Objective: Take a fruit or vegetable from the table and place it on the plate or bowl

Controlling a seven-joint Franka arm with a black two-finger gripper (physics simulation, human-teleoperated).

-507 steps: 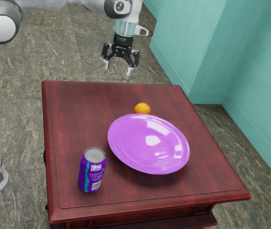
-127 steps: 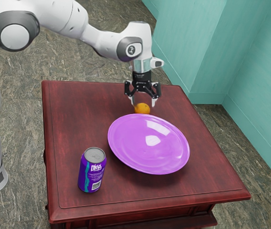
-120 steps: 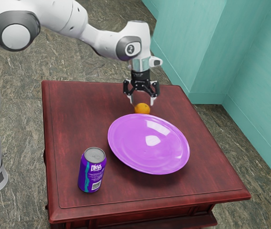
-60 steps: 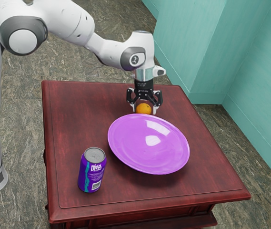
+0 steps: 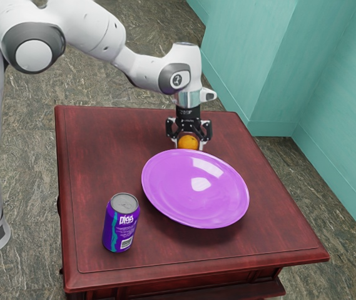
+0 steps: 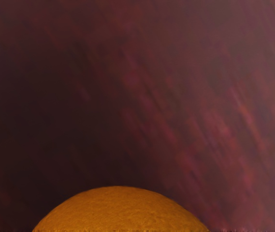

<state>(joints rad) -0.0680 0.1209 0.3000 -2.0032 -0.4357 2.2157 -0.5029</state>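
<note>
The arm (image 5: 102, 31) comes in from the upper left of the exterior view and bends down to the far middle of the table (image 5: 96, 156); the pincer (image 5: 189, 139) was already low around the orange (image 5: 189, 142) a moment ago and has barely moved since, so the black hand now sits low over the fruit with orange peel showing in the middle of it; in the wrist view the orange (image 6: 120, 210) bulges up close under the hand, with dark red tabletop behind it; whether the pincer is clamped on the fruit or merely straddling it, I cannot tell from here. The orange itself has not moved; it rests on the table just beyond the far rim of the purple plate (image 5: 196, 187), near it and perhaps touching, and the plate holds nothing; the purple drink can (image 5: 121, 223) stands upright toward the lower left of the exterior view, well apart from all this. To my eye the approach is over and the grasp is the step in hand; once the hold is sure, the job wants a lift and a short carry toward the near side, over the rim, before letting go above the plate; a round fruit could roll off if pinched off-centre.
</note>
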